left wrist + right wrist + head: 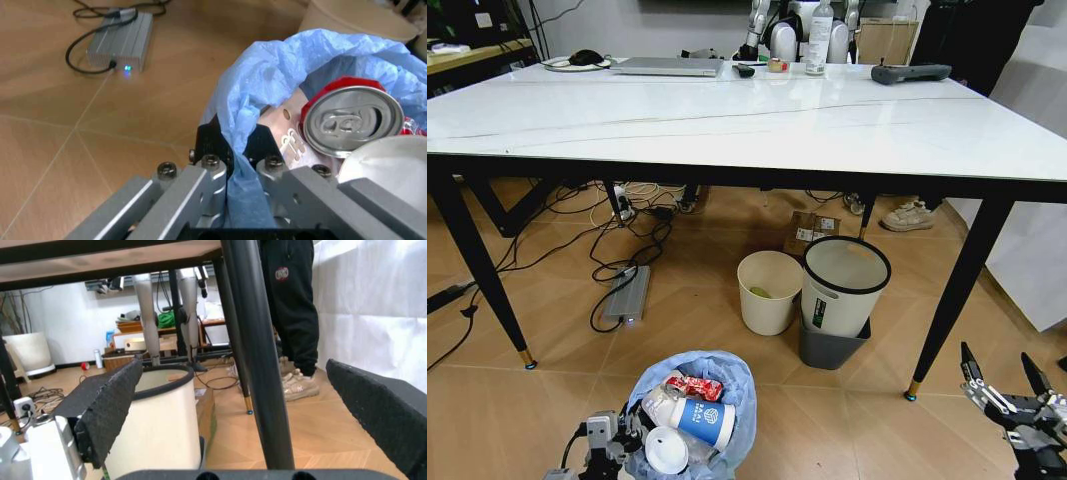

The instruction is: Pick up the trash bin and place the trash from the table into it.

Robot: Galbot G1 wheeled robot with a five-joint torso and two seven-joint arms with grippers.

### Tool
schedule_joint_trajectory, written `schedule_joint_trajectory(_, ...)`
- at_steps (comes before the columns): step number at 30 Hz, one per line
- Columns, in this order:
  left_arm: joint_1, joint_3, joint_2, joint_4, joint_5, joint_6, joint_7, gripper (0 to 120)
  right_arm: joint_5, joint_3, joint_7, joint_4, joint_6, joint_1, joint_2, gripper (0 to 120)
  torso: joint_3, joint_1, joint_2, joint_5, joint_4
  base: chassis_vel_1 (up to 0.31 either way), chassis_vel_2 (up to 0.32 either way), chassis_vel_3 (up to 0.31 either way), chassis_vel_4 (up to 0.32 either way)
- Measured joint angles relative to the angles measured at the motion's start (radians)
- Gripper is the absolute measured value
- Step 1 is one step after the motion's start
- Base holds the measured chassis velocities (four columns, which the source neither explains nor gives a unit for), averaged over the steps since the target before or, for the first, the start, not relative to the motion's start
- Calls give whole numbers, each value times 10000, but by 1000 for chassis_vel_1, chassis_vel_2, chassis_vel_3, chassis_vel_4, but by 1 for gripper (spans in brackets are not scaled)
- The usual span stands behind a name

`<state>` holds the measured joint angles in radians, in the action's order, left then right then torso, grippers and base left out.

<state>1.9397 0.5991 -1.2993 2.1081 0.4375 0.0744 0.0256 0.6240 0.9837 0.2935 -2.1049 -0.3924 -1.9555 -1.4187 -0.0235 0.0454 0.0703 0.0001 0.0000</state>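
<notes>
Three bins are in view. One trash bin [695,410], lined with a light-blue bag, is held up in front of the bench's near edge, toward its left half. One cream bin [768,291] and one white bin with a black rim [844,285] stand side by side under the bench [727,125], the white one set in a grey base.

Inside the trash bin the head view shows one blue-and-white paper cup [704,420], one white lid [667,451] and one red can [695,387]. The left wrist view shows one red can [350,122] top-up beside a white rounded object.

Left claw [230,170]: pressed together, pinching the bag and rim at the bin's near-left side.

Right claw [1005,378]: spread wide, holding and touching nothing, low over the floor just beside the bench's near-right leg [957,295]. In its own view the black pads [107,405] stand well apart with that leg between them.
</notes>
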Motion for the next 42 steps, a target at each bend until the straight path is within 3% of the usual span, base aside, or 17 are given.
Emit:
schedule_joint_trajectory(13,-619,35,145,-958,227,487,251,0,0,0,0,0,0,0,0,100,-40,9,47,-1,0,0,0,0,0)
schedule_joint_trajectory(42,-1388,-46,102,-1783,640,354,114,0,0,0,0,0,0,0,0,100,-70,15,85,-1,0,0,0,0,0)
